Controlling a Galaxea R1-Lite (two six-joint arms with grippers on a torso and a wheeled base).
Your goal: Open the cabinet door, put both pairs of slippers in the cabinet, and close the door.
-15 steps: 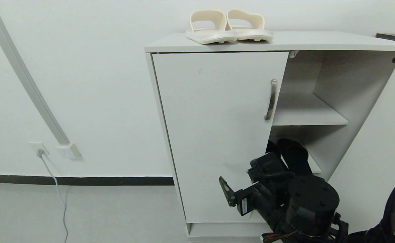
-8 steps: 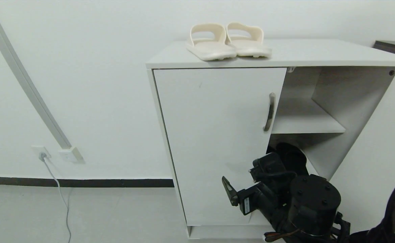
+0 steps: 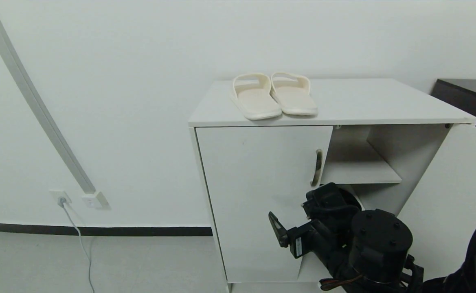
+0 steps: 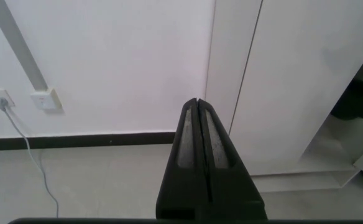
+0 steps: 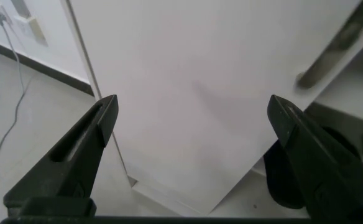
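Cream slippers (image 3: 258,101) point toes toward the wall (image 3: 140,81); left gripper (image 4: 197,109) pressed together, right gripper (image 5: 192,106) spread.

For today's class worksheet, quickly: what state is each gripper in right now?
Left black gripper: closed, holding nothing.
Right black gripper: open, holding nothing.

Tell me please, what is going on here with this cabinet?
A robot is storing slippers in a white cabinet. Its right door is open and the left door is closed. Low inside the open side lie dark slippers, partly hidden. The cream pair sits on the cabinet top, untouched. The right tool is open and empty in front of the left door; the left tool is shut, holding nothing.
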